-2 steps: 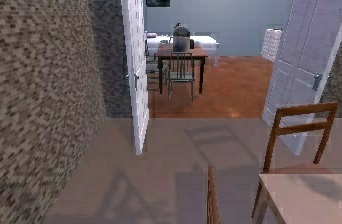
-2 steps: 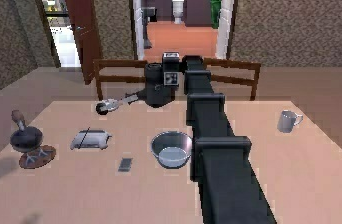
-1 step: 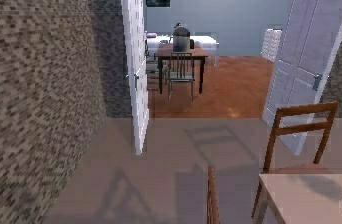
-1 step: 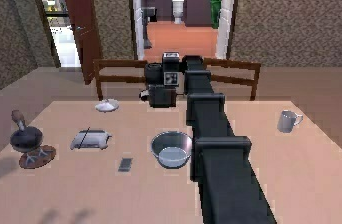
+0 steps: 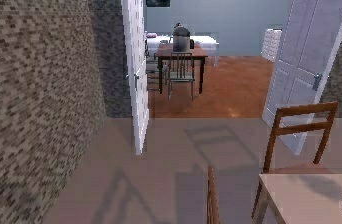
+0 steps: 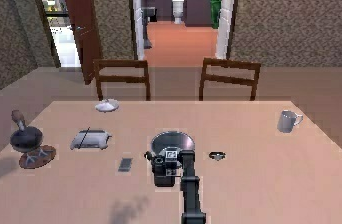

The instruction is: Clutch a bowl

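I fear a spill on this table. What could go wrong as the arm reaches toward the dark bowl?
The gripper stands at the dark round bowl; I cannot tell whether it holds anything, so a lift may tip the bowl. The small dark ring and the flat grey slab lie close beside, so a sideways move might sweep them.

On the table [image 6: 259,170]: bowl [image 6: 175,141] midway, mug [image 6: 289,121] far right, ornament [image 6: 26,140] far left; behind it, left chair [image 6: 122,76] and right chair [image 6: 229,76].

Home dining room, wooden table [image 6: 249,130], wooden chairs [image 6: 122,76], white panelled doors [image 5: 136,70] (speckled wallpaper [image 5: 29,100] throughout)
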Tool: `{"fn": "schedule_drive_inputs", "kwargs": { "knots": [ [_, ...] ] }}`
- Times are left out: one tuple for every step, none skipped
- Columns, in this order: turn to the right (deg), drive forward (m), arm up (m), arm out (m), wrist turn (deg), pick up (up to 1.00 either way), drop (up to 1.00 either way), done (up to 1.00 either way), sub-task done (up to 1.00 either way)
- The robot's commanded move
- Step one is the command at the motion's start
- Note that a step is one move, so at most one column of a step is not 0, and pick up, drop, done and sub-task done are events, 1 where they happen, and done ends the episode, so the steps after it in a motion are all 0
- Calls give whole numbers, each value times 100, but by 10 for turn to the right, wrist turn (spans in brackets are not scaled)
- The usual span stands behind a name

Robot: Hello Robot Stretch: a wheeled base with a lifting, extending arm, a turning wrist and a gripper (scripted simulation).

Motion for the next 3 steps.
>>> {"fn": "schedule_drive_inputs", "kwargs": {
  "knots": [
    [0, 0, 0, 0, 0, 100, 0, 0, 0],
    [0, 0, 10, 0, 0, 0, 0, 0, 0],
    [0, 0, 0, 0, 0, 0, 0, 100, 0]
  ]
}}
